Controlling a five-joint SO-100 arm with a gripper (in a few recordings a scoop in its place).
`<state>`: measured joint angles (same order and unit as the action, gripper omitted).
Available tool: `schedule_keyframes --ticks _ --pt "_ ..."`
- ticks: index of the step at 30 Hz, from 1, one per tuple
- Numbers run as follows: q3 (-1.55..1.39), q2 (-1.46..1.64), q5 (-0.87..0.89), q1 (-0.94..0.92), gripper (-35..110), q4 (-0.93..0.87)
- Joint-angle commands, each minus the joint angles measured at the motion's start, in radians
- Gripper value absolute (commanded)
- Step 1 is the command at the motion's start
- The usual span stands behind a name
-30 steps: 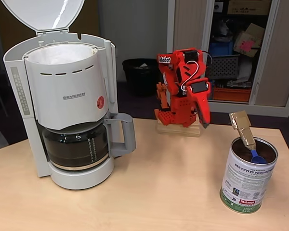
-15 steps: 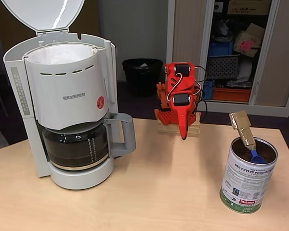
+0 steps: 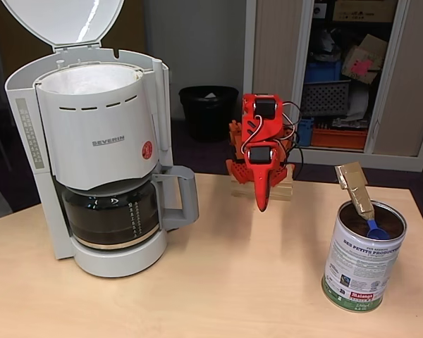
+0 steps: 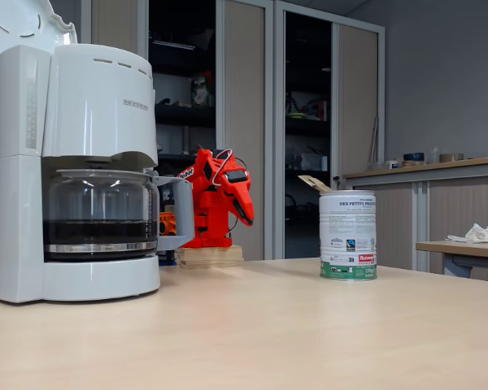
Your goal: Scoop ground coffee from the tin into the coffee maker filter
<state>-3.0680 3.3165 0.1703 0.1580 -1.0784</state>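
On the pale wooden desk (image 3: 218,282), the tin (image 3: 363,257) stood at the right of the higher fixed view, upright and open, with dark ground coffee (image 3: 356,220) showing inside its shiny rim. A blue scoop (image 3: 376,228) rested in the coffee, and its handle, wrapped in brown cardboard (image 3: 356,186), leaned out over the rim toward the back. In the low fixed view the same tin (image 4: 348,236) stood to the right of the arm, with the cardboard tip (image 4: 313,184) poking above it.

The white coffee machine (image 3: 99,162) stood at the left, well apart from the tin, its lid (image 3: 63,20) tipped up. The paper filter (image 3: 92,79) sat in the round basket at its top, and the dark glass pot (image 3: 109,215) sat below.

The red arm (image 3: 259,151) was folded near its base at the back edge of the desk, between machine and tin. Its gripper (image 3: 261,201) pointed down at the desk, clear of both, holding nothing. The fingers looked pressed together into one narrow point in the higher view; in the low view the gripper (image 4: 248,215) hung near the machine's handle (image 4: 179,213).
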Motion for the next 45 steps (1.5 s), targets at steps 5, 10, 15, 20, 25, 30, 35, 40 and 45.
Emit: schedule_keyframes --ticks 5,10,15,20,25,30,35,40,45 --pt "-0.074 0.009 -0.057 -0.043 0 0.066" --pt "-0.074 0.008 -0.075 -0.074 0 -0.044" --pt "-0.074 0.006 -0.121 -0.075 0 -0.118" --pt "-0.074 0.006 -0.14 -0.107 0 -0.133" --pt "-0.074 0.006 -0.173 -0.103 0 -0.137" --pt "-0.074 0.008 -0.175 -0.083 0 -0.137" --pt "-0.074 0.008 -0.175 -0.057 0 -0.137" --pt "-0.074 0.008 -0.183 -0.057 0 -0.137" --pt "-0.074 0.008 -0.183 -0.057 0 -0.137"
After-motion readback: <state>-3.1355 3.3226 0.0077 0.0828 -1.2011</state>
